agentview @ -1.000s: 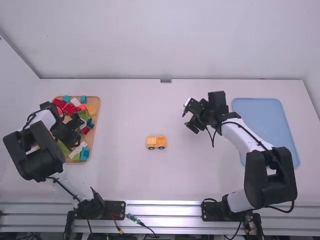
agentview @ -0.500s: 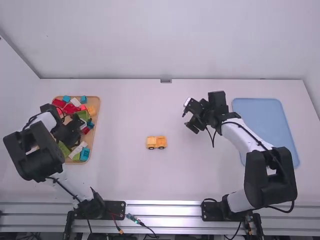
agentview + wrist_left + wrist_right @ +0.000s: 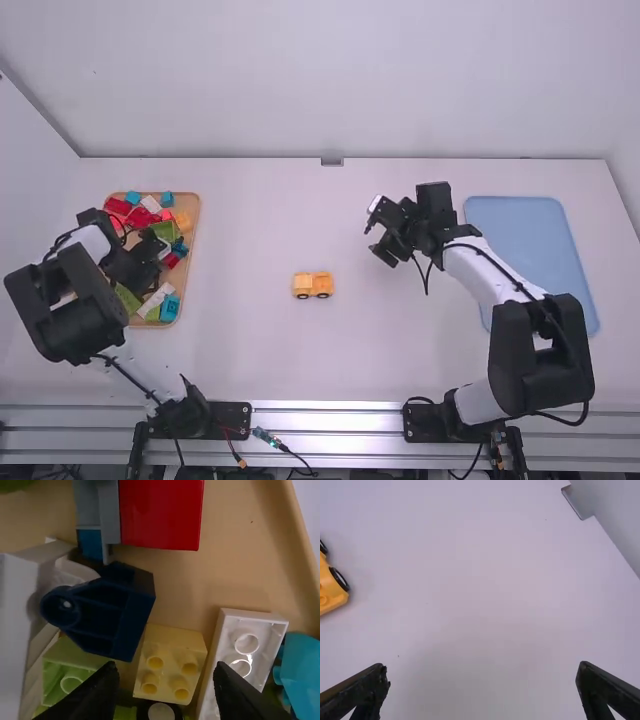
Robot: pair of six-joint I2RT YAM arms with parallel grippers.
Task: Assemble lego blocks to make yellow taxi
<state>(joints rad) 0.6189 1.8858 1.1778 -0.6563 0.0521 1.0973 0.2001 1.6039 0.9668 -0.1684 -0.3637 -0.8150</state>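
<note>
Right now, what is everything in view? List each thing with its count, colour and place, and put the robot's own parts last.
Table: one, white, under everything
Rail: one, silver, near edge
Bracket: one, grey, far edge
Tray: one, tan, table's left side
Blocks: several red, white, green, blue and yellow, in the tray, some hidden, so no exact count
Vehicle: one, yellow with black wheels, mid-table
Mat: one, light blue, table's right side
Arms: two, white and black, left and right
Left gripper: one, black, fingers open, at the tray
Right gripper: one, black, fingers open, above the table, right of the vehicle
</note>
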